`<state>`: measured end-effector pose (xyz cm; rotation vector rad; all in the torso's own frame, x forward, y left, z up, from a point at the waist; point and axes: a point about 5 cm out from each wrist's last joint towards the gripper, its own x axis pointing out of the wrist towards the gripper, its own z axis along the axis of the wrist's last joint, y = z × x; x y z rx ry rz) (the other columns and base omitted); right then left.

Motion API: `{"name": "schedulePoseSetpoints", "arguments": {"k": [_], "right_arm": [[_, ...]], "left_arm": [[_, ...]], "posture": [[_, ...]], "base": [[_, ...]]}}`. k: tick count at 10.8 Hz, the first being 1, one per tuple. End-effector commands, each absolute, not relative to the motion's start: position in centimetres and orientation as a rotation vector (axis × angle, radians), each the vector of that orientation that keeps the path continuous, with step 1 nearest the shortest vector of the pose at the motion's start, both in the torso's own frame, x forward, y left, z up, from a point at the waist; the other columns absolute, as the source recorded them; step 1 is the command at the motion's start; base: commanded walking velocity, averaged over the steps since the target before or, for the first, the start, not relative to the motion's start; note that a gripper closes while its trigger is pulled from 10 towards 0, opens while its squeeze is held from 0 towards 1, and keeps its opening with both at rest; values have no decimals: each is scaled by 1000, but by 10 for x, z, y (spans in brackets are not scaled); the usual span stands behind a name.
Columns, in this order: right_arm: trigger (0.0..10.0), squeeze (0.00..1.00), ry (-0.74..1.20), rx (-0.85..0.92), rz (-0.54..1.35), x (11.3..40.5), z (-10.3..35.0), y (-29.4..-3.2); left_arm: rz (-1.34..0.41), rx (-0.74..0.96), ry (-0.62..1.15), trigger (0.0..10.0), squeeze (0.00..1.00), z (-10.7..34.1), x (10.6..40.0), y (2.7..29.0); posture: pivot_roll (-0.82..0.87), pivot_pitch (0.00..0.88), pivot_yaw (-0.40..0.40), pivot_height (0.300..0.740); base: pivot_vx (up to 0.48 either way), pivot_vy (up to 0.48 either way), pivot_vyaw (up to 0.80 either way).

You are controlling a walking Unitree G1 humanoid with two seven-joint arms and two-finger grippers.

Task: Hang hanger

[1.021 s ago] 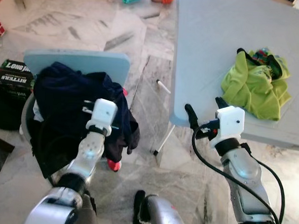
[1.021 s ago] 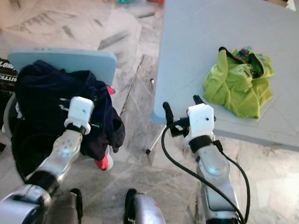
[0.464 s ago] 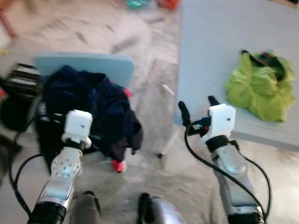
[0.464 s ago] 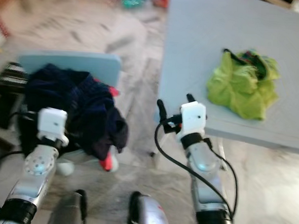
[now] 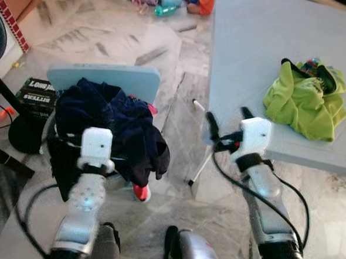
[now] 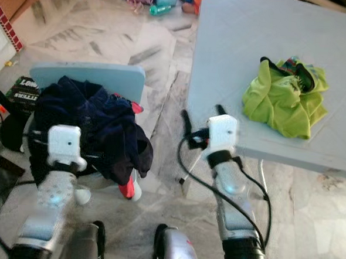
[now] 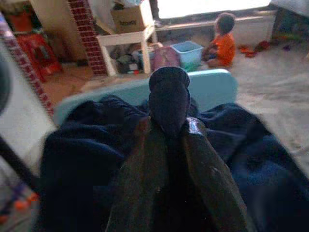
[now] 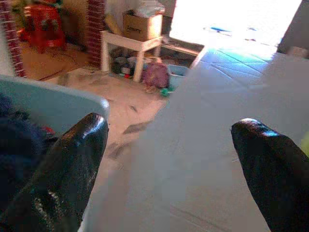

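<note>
A heap of dark navy clothes (image 5: 111, 128) lies on a light blue chair (image 5: 105, 77) to my left. My left gripper (image 7: 169, 89) hovers over this heap, its two fingers closed on dark navy cloth seen between their tips. A lime green garment (image 5: 304, 99) lies crumpled on the grey table (image 5: 254, 46), with a dark curved piece (image 5: 320, 71) in its folds; I cannot tell whether that is a hanger. My right gripper (image 5: 228, 121) stands open at the table's near left corner, one finger on each side of the edge, holding nothing.
A black fan base (image 5: 23, 132) and a box of bottles (image 5: 37, 90) stand left of the chair. Toys and a seated person in orange (image 7: 224, 38) are on the marble floor beyond. A white table leg (image 5: 199, 166) drops between chair and table.
The head camera shifted and is sharp again. My left arm has drawn back toward me and to the left over the navy heap. The right gripper stays open at the table corner.
</note>
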<state>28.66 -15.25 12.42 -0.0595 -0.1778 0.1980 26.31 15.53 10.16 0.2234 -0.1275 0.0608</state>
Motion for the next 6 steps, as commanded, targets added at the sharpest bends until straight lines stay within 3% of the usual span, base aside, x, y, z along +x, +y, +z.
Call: {"name": "schedulePoseSetpoints", "arguments": {"k": [1,4,6], "right_arm": [[10000,0,-153,-40,152,282,117,-162],[10000,0,-149,12,74,283,113,-169],[10000,0,-152,92,4,289,114,-178]], "left_arm": [[56,222,-122,10000,0,102,260,154],[19,212,-127,10000,0,107,269,147],[39,229,-141,10000,0,112,276,155]], "posture": [[40,163,-54,740],[23,115,-57,740],[34,93,-41,740]], "base": [[0,0,0],[0,0,0],[0,0,0]]}}
